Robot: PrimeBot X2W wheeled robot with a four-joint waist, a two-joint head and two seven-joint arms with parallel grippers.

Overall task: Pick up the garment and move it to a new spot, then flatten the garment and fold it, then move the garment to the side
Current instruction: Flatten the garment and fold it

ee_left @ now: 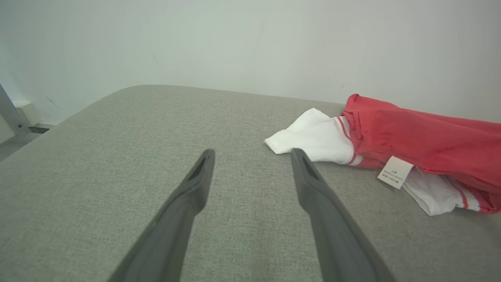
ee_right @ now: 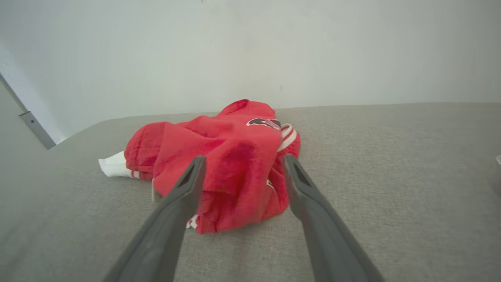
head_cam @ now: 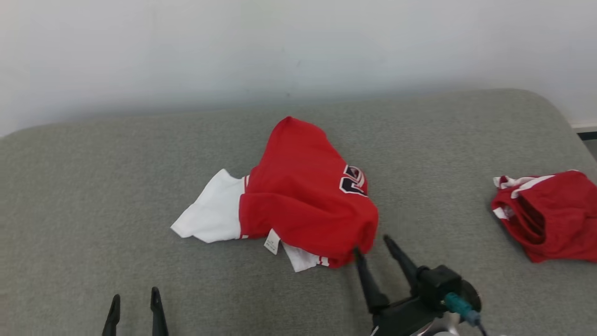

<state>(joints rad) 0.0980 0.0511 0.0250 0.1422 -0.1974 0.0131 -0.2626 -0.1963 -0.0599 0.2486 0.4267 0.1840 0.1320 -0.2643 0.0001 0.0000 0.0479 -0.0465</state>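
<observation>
right pincer (head_cam: 372, 245): spread wide, at garment (head_cam: 303, 196) edge | left pincer (head_cam: 135, 293): spread, empty

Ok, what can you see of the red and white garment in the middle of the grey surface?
The garment is a red jersey-like top of thin, soft-looking cloth, crumpled in a heap on the grey fabric surface. A white sleeve with red stripes sticks out to the robot's left, a white care label lies at the near edge, and dark lettering shows on its right fold. The right gripper, jaws open, straddles its near right corner; contact is unclear.
</observation>
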